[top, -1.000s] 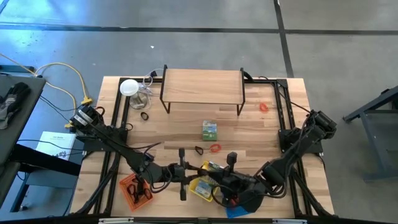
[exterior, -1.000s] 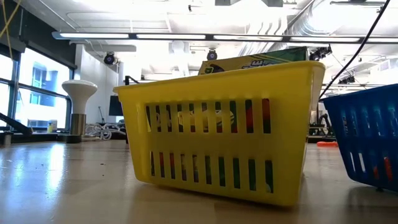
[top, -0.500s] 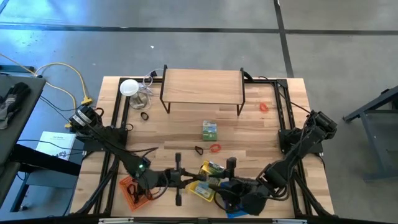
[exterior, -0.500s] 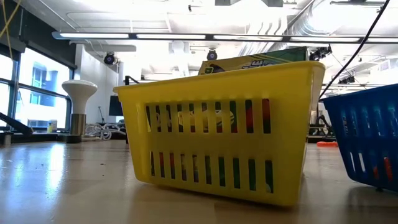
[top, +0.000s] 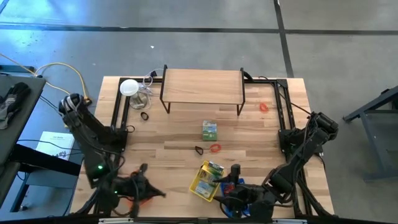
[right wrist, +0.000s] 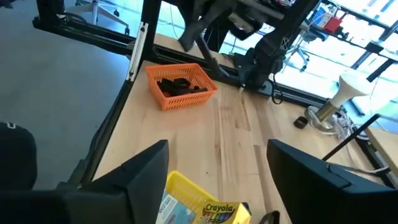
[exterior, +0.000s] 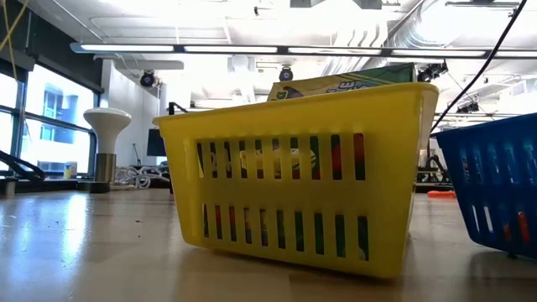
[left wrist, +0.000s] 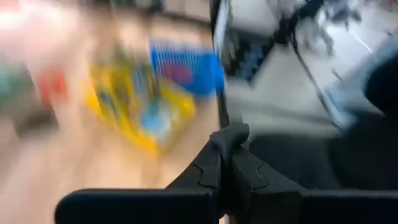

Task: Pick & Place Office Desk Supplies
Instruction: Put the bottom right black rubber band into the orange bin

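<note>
Loose supplies are scattered over the table point(top: 261, 134): a green-and-silver packet point(top: 209, 130) lies near the middle, a black clip point(top: 199, 150) and a red rubber band point(top: 215, 148) sit just beside each other nearer the front, another red band point(top: 263, 106) lies by the right leg of the wooden shelf point(top: 202, 85), and a dark ring point(top: 144, 116) rests near the white disc point(top: 129, 87); the sorting looks partly done, since the orange basket point(right wrist: 181, 84) already holds black clip-like pieces, the yellow basket point(top: 207, 180) holds a crayon box and other bits, and the blue basket point(exterior: 495, 184) shows something red inside, while those loose items are not yet collected; compared with a second ago, the left gripper point(top: 142, 186) has swung away from the yellow basket to the front-left corner over the orange basket, its fingers point(left wrist: 231, 155) together on a small black item; the right gripper point(top: 231, 198) has drawn back toward the front edge over the blue basket, its fingers point(right wrist: 146, 171) now spread apart and empty, where before they reached in beside the yellow basket.
</note>
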Tool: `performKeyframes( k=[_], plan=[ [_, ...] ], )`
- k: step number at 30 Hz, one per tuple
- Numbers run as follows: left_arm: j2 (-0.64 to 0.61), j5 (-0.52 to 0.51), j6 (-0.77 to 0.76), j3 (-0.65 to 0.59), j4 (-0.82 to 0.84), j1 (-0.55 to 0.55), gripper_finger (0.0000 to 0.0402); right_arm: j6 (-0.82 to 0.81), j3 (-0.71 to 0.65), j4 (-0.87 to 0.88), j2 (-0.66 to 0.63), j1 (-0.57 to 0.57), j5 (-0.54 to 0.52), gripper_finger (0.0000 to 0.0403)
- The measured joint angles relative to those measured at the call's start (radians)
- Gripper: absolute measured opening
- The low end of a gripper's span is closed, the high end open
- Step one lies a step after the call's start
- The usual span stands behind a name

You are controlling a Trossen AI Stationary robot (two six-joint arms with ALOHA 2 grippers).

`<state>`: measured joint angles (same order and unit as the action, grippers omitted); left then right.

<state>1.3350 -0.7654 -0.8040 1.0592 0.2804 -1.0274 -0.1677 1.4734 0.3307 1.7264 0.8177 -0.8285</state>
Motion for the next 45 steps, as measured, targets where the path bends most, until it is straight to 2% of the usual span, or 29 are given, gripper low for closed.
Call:
performKeyframes(
  k=[6, 11, 16, 23, 30, 45],
  plan=[
    [-0.021, 0.306, -0.518, 0.0, 0.35, -0.036, 0.0001, -0.067, 0.0, 0.025, 0.0, -0.016, 0.023, 0.0259],
    [-0.002, 0.46, -0.701, -0.001, 0.509, -0.039, 0.0004, -0.077, 0.0, 0.039, 0.0, -0.03, 0.041, 0.0259],
    [0.008, 0.58, -0.758, -0.001, 0.517, -0.025, 0.0016, -0.116, 0.0, 0.06, 0.0, -0.041, 0.052, 0.0259],
    [0.013, 0.639, -0.769, -0.001, 0.543, -0.023, 0.002, -0.154, 0.0, 0.086, 0.0, -0.059, 0.074, 0.0258],
    [0.085, 0.807, -0.825, -0.001, 0.604, -0.022, 0.002, -0.153, 0.0, 0.086, 0.0, -0.062, 0.103, 0.0258],
    [0.12, 0.817, -0.765, -0.001, 0.61, -0.011, 0.002, -0.178, 0.0, 0.108, 0.0, -0.094, 0.104, 0.0258]
  ],
)
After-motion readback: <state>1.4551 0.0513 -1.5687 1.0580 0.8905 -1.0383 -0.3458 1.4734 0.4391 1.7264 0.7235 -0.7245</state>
